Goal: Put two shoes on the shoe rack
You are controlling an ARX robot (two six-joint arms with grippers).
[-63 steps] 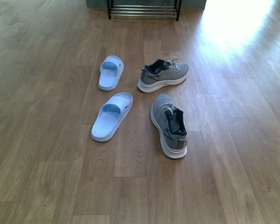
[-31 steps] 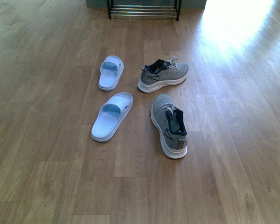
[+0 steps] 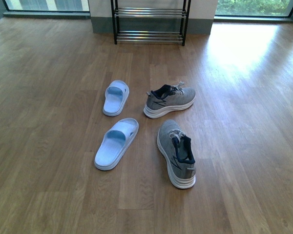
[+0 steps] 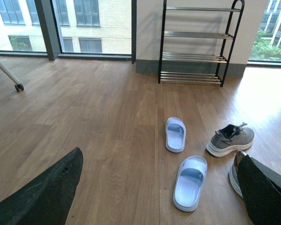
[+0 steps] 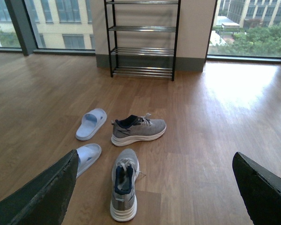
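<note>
– Jaws on each arm: what state?
– Left jaws and right jaws both stand spread wide. Each wrist view shows the dark fingers (image 4: pixel 42 197) out at opposite edges with floor and footwear in view between them. Neither arm shows in the front view.
– And the shoes?
– Both are on the wooden floor (image 3: pixel 244 97), well apart from the shoe rack (image 3: pixel 150 22) at the far wall, which carries no shoe. The far sneaker (image 3: pixel 169 101) lies crosswise with its toe to the right. The near sneaker (image 3: pixel 177 152) points away, heel toward the robot. They are near each other, not touching. The far slipper (image 3: pixel 116 97) and the near slipper (image 3: pixel 116 143), pale blue, sit just left of them.
– How will a sneaker handle?
– Light, I'd judge. The knit upper looks soft and would cave under a pinch, while the thick white sole is the stiff part. Loose laces could snag on the chrome bars.
– So where to take hold?
– At the heel collar, one finger inside the dark lining and one outside on the heel. On the near sneaker that end faces the robot. The far one's collar is at its left end, which probably suits the left arm.
</note>
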